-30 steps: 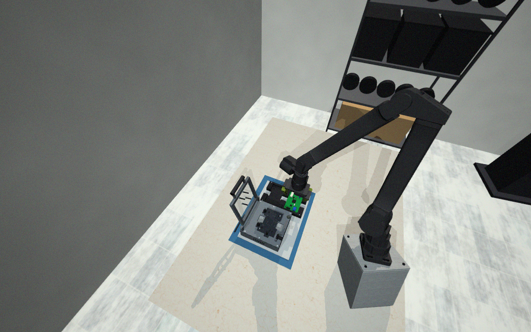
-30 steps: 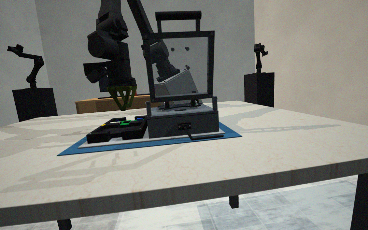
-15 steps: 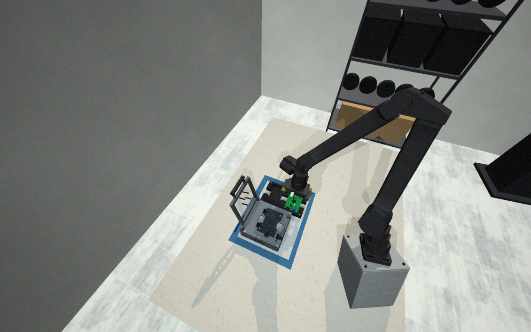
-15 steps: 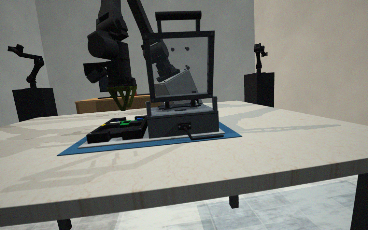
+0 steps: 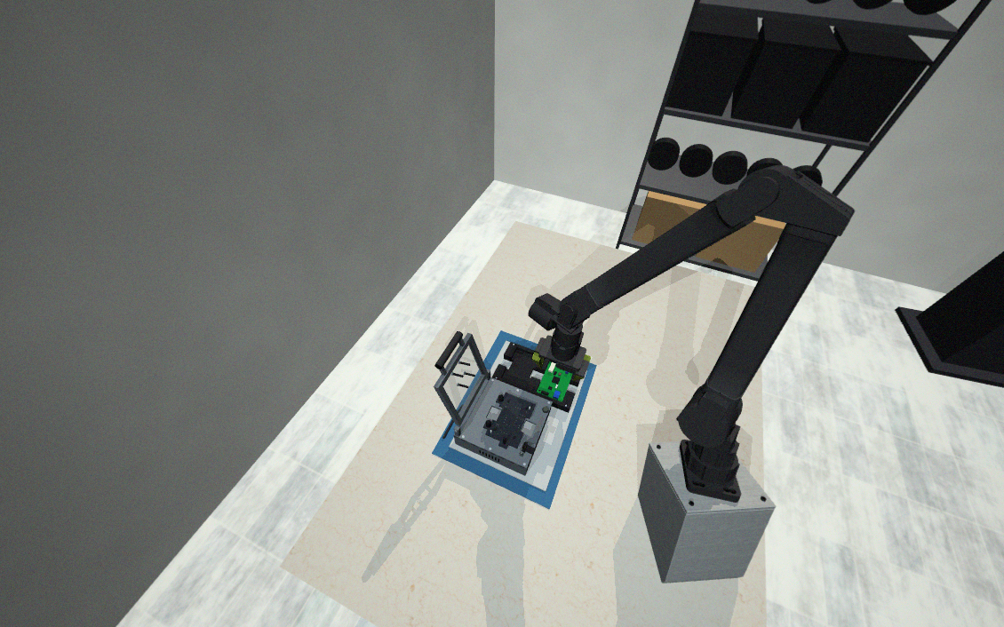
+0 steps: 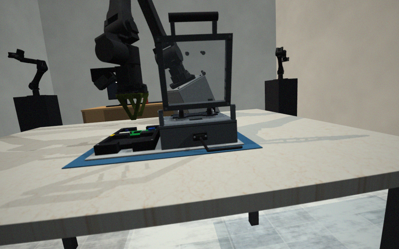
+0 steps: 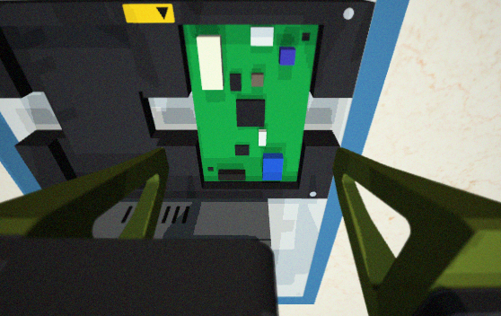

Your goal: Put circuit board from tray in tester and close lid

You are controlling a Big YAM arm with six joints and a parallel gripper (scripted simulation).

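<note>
Hovering above the tray (image 5: 521, 360) (image 6: 106, 148) (image 7: 249, 13) with released jaws. Spread wide (presumably) to straddle the circuit board's (image 5: 556, 383) (image 6: 136, 133) (image 7: 282, 117) long edges.

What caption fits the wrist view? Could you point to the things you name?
Open olive pincer (image 7: 250, 158) above a green rectangular circuit board (image 7: 280, 112) in a black tray (image 7: 101, 58).

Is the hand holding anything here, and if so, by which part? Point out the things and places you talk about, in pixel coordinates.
Nothing is held: the olive-green, open-framed hand (image 5: 561, 361) (image 6: 133, 118) (image 7: 250, 158) is open, and the green rectangular circuit board (image 5: 555, 382) (image 6: 136, 133) (image 7: 222, 121) lies in the black tray (image 5: 521, 360) (image 6: 106, 149) (image 7: 96, 58).
</note>
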